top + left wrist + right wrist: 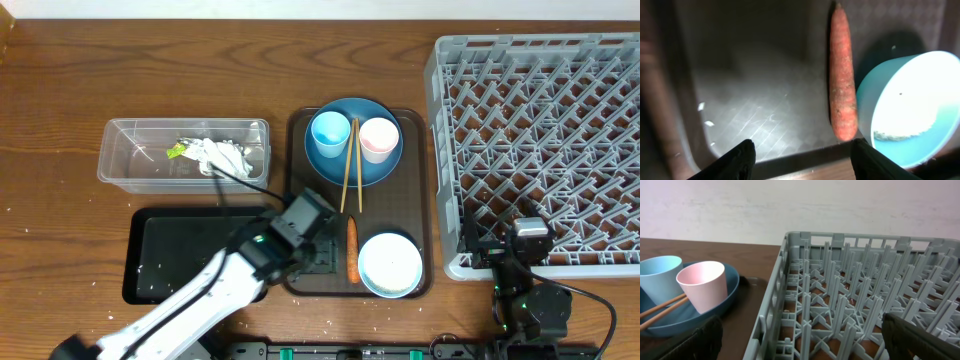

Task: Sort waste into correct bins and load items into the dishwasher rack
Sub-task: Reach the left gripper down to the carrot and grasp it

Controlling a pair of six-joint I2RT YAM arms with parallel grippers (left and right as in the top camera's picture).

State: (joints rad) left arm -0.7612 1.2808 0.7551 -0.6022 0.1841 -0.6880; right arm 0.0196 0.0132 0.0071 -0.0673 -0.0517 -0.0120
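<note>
Wood-grain bench [60, 90] carries a square grey plastic rack [540, 130] of upright lattice pegs, one clear rectangular tub [120, 170], one shallow black tray [170, 250] and one brown textured serving tray [428, 200]. Crumpled white paper scraps [222, 157] and one yellow-green wrapper [177, 151] lie in the tub. On the serving tray sits one round blue plate [388, 168] bearing two cups, a light-blue cup [329, 135] and a pale pink cup [379, 139], with two wooden chopsticks [349, 170] laid between them. Below the plate lie one thin, rough-skinned orange carrot [842, 75] and, just beside it, one pale bowl [920, 100] (a little rice inside). A few white grains [704, 114] dot the tray floor. The left arm [190, 300] slants up from the bench's near edge; the left jaws hang part open and empty over the serving tray, beside the carrot. The right arm [530, 300] sits low at the rack's near wall — right jaws spread wide, holding nothing
</note>
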